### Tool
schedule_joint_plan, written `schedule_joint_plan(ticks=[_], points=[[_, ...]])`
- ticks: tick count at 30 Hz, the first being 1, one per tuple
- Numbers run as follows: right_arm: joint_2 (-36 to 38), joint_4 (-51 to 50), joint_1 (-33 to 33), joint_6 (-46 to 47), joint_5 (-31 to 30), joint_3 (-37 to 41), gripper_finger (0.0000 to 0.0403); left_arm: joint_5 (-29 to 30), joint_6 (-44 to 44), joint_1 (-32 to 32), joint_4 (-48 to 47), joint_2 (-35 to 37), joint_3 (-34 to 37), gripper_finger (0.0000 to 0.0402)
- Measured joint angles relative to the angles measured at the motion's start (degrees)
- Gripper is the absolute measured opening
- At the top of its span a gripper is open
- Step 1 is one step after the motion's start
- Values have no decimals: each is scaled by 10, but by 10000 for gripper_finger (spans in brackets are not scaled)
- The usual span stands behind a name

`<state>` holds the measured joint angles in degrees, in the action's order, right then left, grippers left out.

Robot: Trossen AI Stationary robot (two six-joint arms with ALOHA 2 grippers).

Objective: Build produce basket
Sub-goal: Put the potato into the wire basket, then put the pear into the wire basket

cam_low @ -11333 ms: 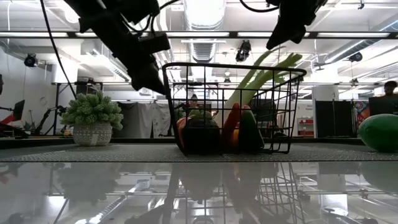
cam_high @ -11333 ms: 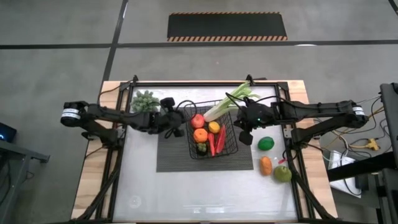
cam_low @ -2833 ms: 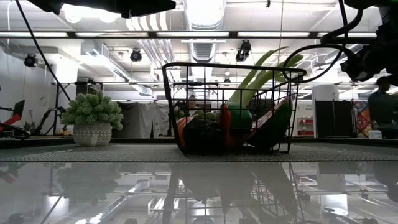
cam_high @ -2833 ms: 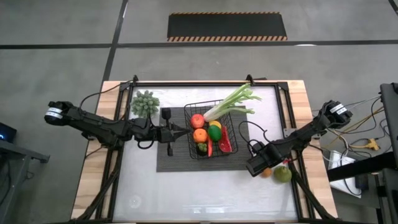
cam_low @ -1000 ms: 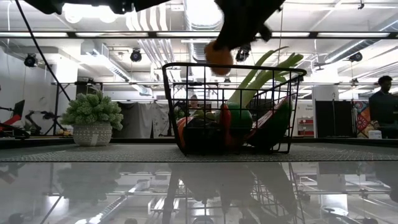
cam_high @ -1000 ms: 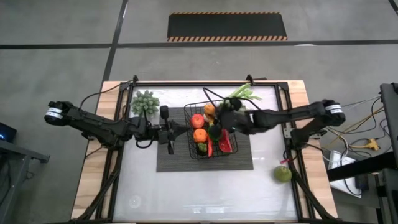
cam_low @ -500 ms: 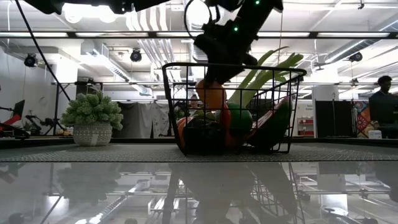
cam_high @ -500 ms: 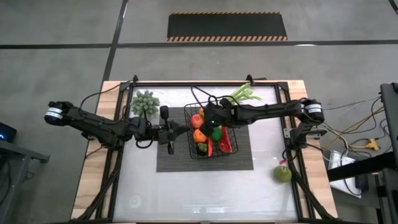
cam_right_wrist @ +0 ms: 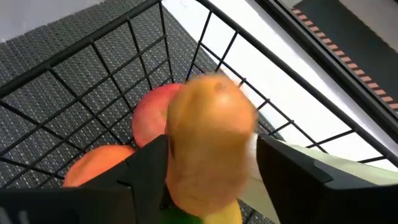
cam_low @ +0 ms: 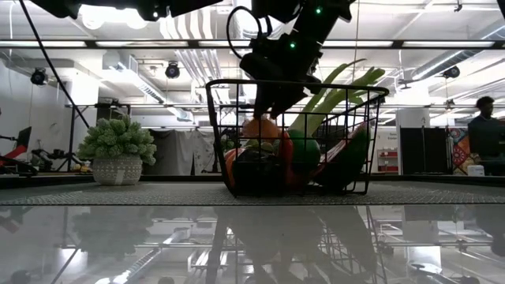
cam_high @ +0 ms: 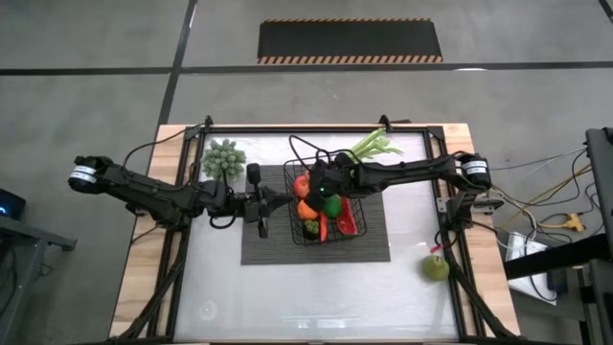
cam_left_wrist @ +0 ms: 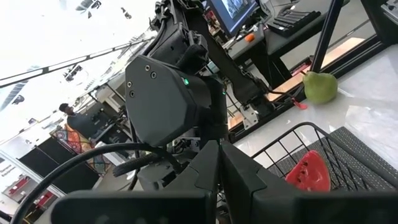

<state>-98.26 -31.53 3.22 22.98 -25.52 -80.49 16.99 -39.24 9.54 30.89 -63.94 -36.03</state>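
The black wire basket [cam_high: 359,233] stands on the dark mat and holds red, orange and green produce and a leek [cam_high: 369,147] that leans out over its far right corner. My right gripper [cam_high: 321,187] hangs open over the basket's far left part, slanting down. An orange-yellow piece [cam_right_wrist: 211,143] shows blurred between its fingers, below the rim in the low view [cam_low: 260,128]. My left gripper [cam_high: 280,199] is shut, level, just left of the basket and higher than its rim. A green pear [cam_high: 436,267] lies on the table at the near right. My right gripper has a finger [cam_right_wrist: 146,168] on either side of the orange-yellow piece, coming from above at a slant from the table's right. The piece is blurred, and I cannot tell whether the fingers touch it.
A small potted plant [cam_high: 223,155] stands at the far left of the table. The ribbed mat [cam_high: 268,240] lies under the basket. Bare white tabletop spreads along the near edge. My right arm [cam_left_wrist: 168,93] fills the middle of the left wrist view.
My right gripper has gone toward the table's left edge and down over the basket, tipping more steeply. The orange-yellow piece went with it from above the rim to below the rim, inside the basket.
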Motion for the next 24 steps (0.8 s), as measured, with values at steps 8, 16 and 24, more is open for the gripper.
schedule_joint_plan(ticks=[8, 16, 24], points=[[6, -8, 1, 0, 0, -7, 273, 0, 1, 0, -2, 0, 0, 0], [10, -47, 0, -11, 0, -37, 283, 0, 11, 0, -3, 0, 0, 0], [79, -90, -34, -64, 1, -43, 246, 0, 14, 0, -7, 0, 0, 0]])
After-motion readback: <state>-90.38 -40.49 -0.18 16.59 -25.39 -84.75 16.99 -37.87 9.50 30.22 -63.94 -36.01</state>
